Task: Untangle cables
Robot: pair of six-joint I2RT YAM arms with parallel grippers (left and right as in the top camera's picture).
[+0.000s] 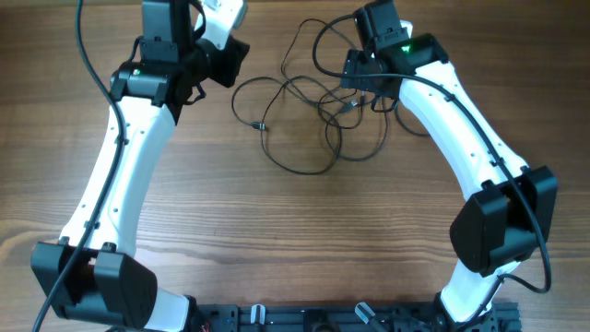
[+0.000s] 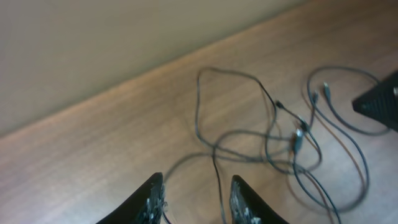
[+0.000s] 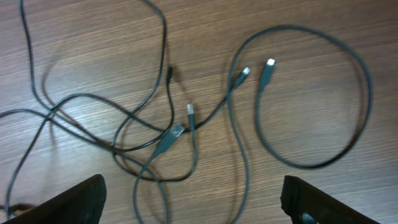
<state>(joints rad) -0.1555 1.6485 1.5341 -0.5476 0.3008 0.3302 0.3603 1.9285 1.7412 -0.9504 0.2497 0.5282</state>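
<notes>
The cables [image 1: 334, 106] lie as a loose tangle of thin black loops on the wooden table, at the back centre between both arms. My left gripper [image 1: 230, 60] hovers at the tangle's left end. In the left wrist view its jaws [image 2: 196, 180] stand apart, and one strand [image 2: 217, 186] runs freely between them, not pinched. Beyond it lie crossed loops and plug ends [image 2: 297, 140]. My right gripper [image 1: 361, 81] hangs over the tangle's right side, wide open [image 3: 193, 183] with nothing held. Overlapping strands and small plugs [image 3: 176, 132] lie below it.
The table's far edge [image 2: 155, 65] meets a plain wall just behind the cables. Thick black arm cables [image 1: 92, 65] hang along both arms. A black rail [image 1: 304, 318] runs along the front edge. The right gripper's tip [image 2: 379, 106] shows in the left wrist view.
</notes>
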